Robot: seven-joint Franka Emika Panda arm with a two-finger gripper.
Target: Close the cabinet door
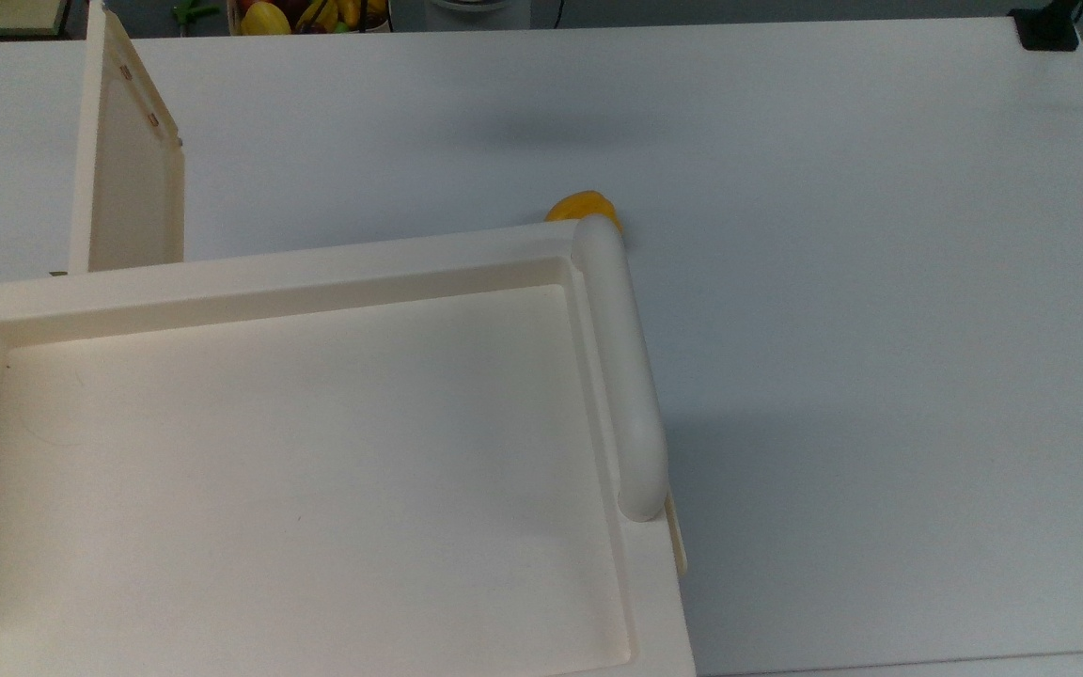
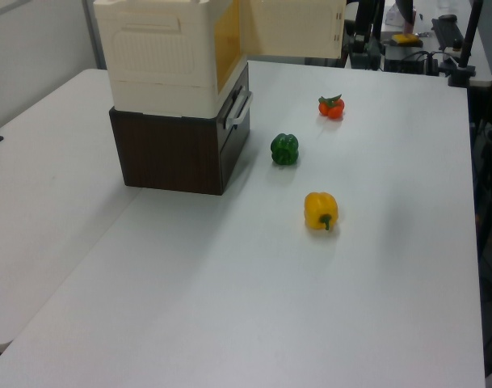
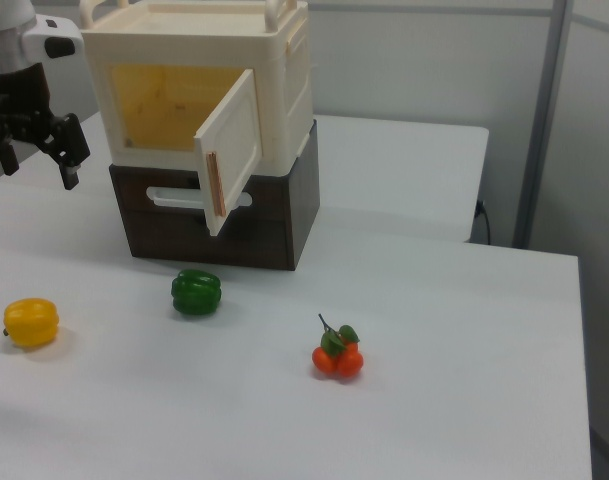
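1. The claw [image 3: 36, 150] is seen open and empty, raised above the bench [image 3: 434, 330] at the right view's left edge.
2. The cabinet door [image 3: 229, 150] stands ajar to the right view's right of the claw, swung outward from the cabinet [image 3: 284, 90], its free edge facing the claw.

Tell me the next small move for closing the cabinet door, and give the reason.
Probably bring the hand across toward the outer face of the cabinet door. In the right view the door stands swung out from the cabinet, its yellow interior exposed, while the open hand hangs apart from it at the right view's left, touching nothing.
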